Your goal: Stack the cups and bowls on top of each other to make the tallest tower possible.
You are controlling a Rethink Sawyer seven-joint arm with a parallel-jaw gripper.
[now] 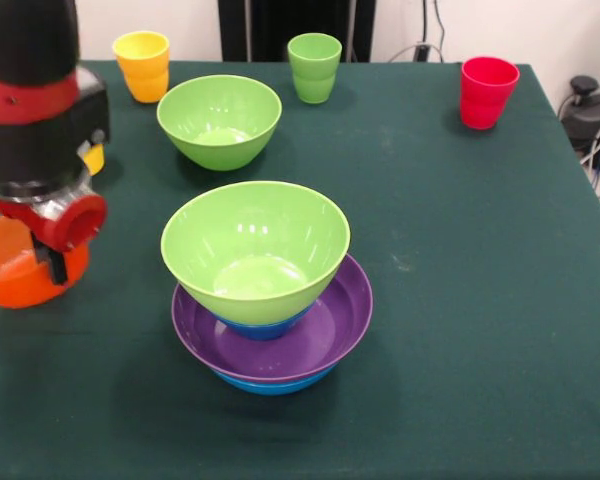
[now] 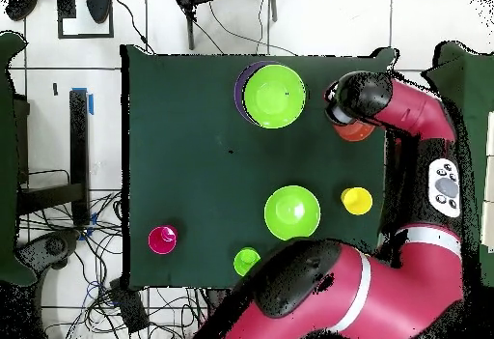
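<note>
Hanging low at the nine o'clock edge of the front view, the red and black arm hides a little of the small glossy orange plastic bowl [image 1: 15,268] seen against the green-covered bench [image 1: 480,300]. The chief risk, as I judge it, lies there: the claw [image 1: 55,262] is so low at that bowl that a skewed move could jar the rim and send the smooth bowl toward the bench edge, which is near on that side. Whether the claw is spread or closed, and whether it touches the bowl at all, I cannot tell; only one dark tip shows below the red wrist ring, in front of the bowl.

Toward the centre stands the tower [image 1: 270,300]: a large blue bowl lowest, a wide purple bowl in it, a small blue bowl barely showing, and a large light green bowl [image 1: 255,250] uppermost. That top bowl rides high on the small one, not nested deep, so a sideways nudge could tip it.

At twelve o'clock a second large light green bowl [image 1: 220,120] sits alone, with the yellow plastic cup [image 1: 142,65] at eleven o'clock, apparently nested in an orange-yellow one. The light green cup [image 1: 315,67] is just beyond, and the red cup [image 1: 487,92] stands at two o'clock, well apart.
</note>
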